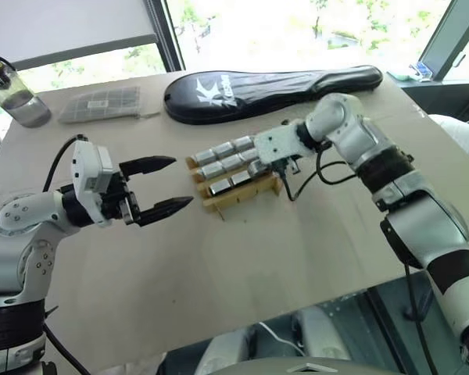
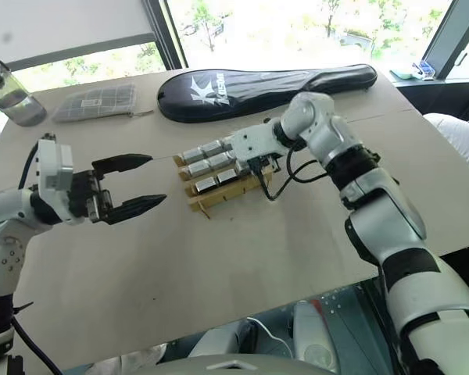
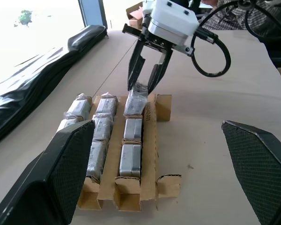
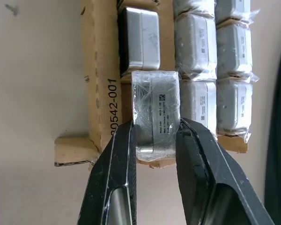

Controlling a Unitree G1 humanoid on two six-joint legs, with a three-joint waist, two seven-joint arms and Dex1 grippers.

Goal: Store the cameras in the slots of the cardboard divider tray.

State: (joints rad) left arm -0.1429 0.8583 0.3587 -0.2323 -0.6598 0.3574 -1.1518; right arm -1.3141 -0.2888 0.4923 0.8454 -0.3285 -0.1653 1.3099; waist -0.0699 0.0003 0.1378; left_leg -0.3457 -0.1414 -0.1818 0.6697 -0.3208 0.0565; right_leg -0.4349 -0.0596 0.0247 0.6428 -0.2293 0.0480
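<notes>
The cardboard divider tray (image 1: 236, 196) lies mid-table with several cameras (image 1: 223, 165), silver-grey and wrapped in clear film, lined up in its rows. My right gripper (image 4: 155, 136) points down at the tray's end and is shut on one wrapped camera (image 4: 155, 105) at the end slot of the outer row. The left wrist view shows this held camera (image 3: 136, 99) sitting a little higher than the two in front of it. My left gripper (image 1: 181, 181) hovers to the left of the tray, level and open, with nothing between its fingers.
A black racket cover (image 1: 273, 90) lies across the table behind the tray. A flat grey gridded packet (image 1: 102, 103) and a bottle (image 1: 12, 90) sit at the far left. The table's near edge (image 1: 297, 301) runs below the arms.
</notes>
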